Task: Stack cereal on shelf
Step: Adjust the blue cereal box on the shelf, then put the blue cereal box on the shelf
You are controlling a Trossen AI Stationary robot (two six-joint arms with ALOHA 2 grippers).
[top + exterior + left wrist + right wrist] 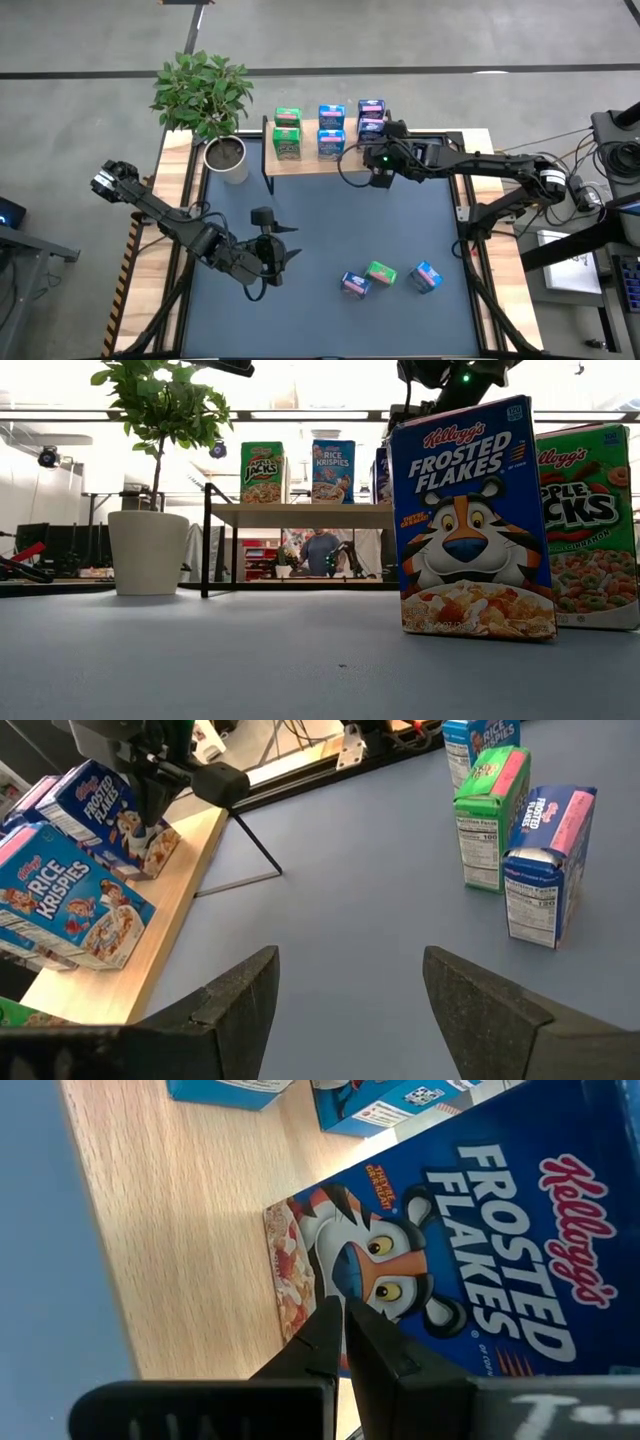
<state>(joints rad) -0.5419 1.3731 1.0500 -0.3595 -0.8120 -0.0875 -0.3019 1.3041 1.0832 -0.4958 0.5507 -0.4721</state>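
Note:
The shelf (310, 162) stands at the table's far side with several cereal boxes on it: green ones (287, 133), blue Rice Krispies (331, 130) and Frosted Flakes (371, 118) at its right end. My right gripper (337, 1302) is shut, its tips at the front face of a Frosted Flakes box (470, 1270) that stands on the board. Three boxes stand on the table near the front right: blue-purple (355, 284), green (381, 272) and blue (427, 276). My left gripper (350, 960) hangs open above the table, left of them, with nothing between its fingers. My right gripper's shut fingertips (325, 1320) come slanting down from the near side toward the lower front face (350, 1255) of the Frosted Flakes box on the shelf's right end. Whether they touch the box I cannot tell.
A potted plant in a white pot (228, 157) stands just left of the shelf. The shelf's thin black legs (255, 845) reach down to the table. Bare blue tabletop (330, 225) lies between the shelf and the three loose boxes.

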